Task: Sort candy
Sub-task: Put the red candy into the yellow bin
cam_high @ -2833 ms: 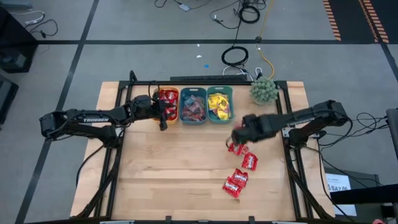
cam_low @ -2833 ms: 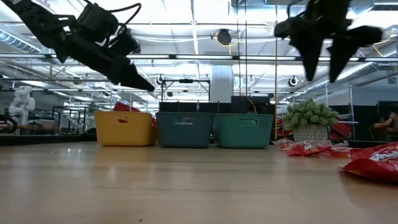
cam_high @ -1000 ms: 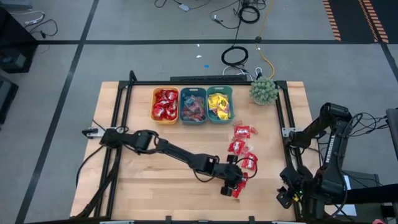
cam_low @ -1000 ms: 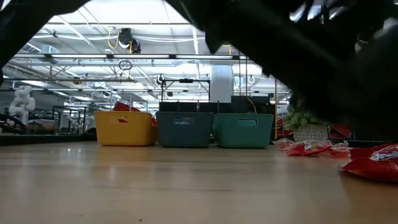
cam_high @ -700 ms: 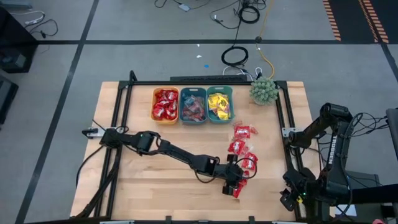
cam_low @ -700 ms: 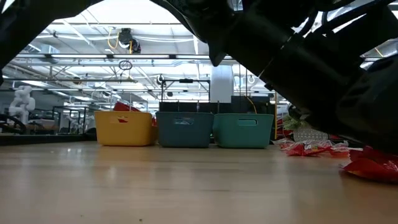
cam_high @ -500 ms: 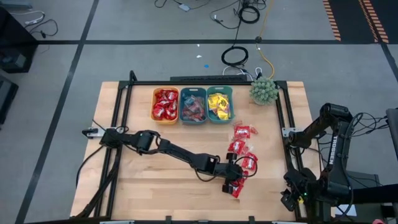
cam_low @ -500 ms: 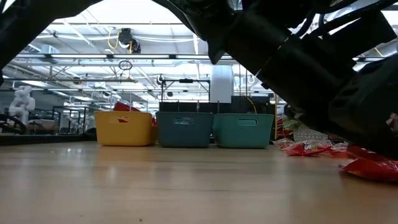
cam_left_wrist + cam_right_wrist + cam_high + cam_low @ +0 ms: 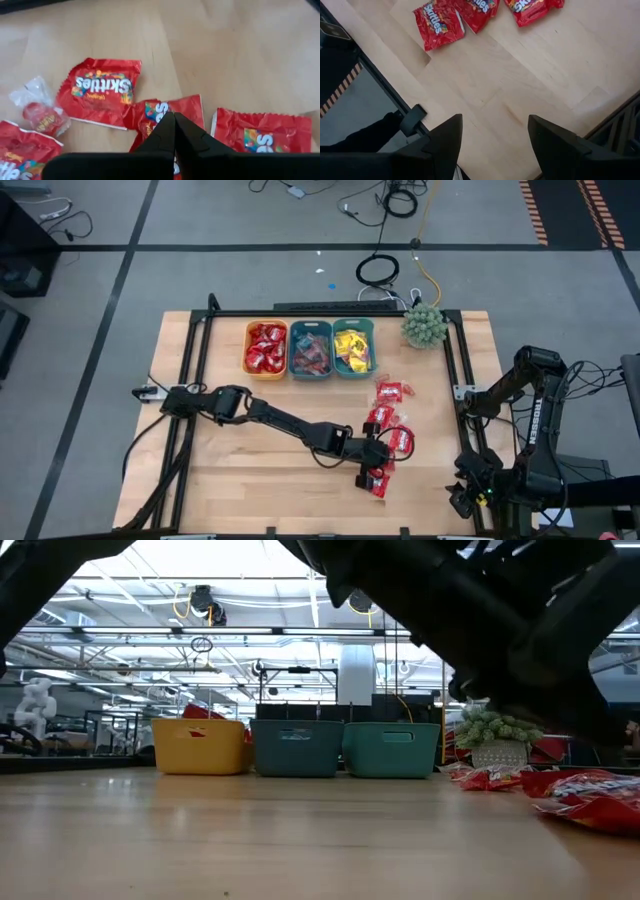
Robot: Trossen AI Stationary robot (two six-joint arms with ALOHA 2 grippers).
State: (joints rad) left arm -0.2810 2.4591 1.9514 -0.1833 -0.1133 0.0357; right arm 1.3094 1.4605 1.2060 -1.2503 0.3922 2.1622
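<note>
Bright workshop lights hang over the pale wooden table (image 9: 260, 470), and the thing to notice right now is at the lower right of the high view: the left gripper (image 9: 374, 470) has just pinched its fingers (image 9: 170, 131) together, where a second ago they stood apart over the same spot. In the left wrist view they meet at a point above the crumpled edge of a red packet (image 9: 167, 112), and with no wrapper showing between the tips I judge that nothing is held yet. Around it lie more loose red packets (image 9: 391, 392), running up toward the middle right of the table, with a small clear-wrapped sweet (image 9: 37, 106) beside them in the wrist view. At the upper middle stand the orange bin (image 9: 265, 347), already full of red packets, and two teal bins (image 9: 332, 347), one of them holding yellow ones; the green plant (image 9: 424, 325) sits to their right. The next leg is probably to open the left fingers again and close them on a packet at the same spot, with several packets left after it. Off the table's lower right corner, the right gripper (image 9: 494, 137) waits with its fingers held wide and nothing between them.
</note>
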